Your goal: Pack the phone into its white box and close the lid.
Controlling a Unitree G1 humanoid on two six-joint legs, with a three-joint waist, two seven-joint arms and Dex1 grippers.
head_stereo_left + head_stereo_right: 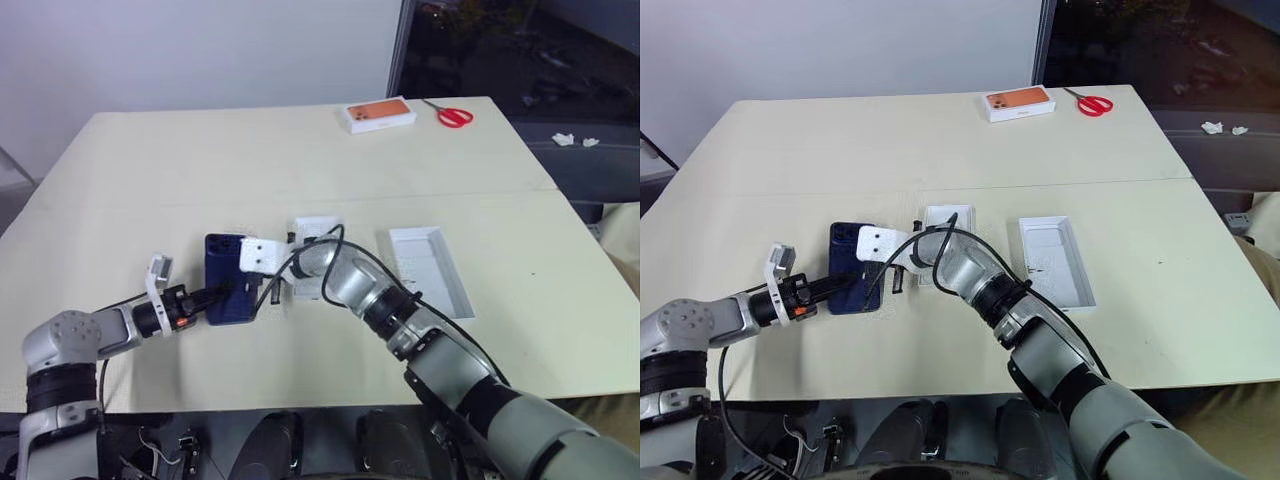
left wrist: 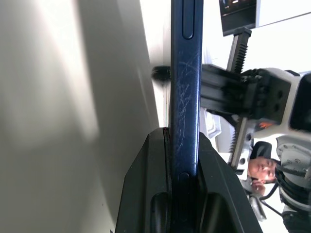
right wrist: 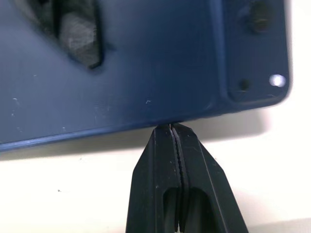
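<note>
L gripper (image 2: 184, 160) pinches the phone (image 1: 226, 280) by its edge; R gripper (image 3: 175, 133) jaws tight together, tips touching phone's side.

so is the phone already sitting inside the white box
No, the phone is outside the white box, clamped at its edge by the left end effector on the table's left side.

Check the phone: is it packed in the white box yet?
Not yet. The phone is outside the white box, pinched at its edge by the left claw; the box lies open, apart.
</note>
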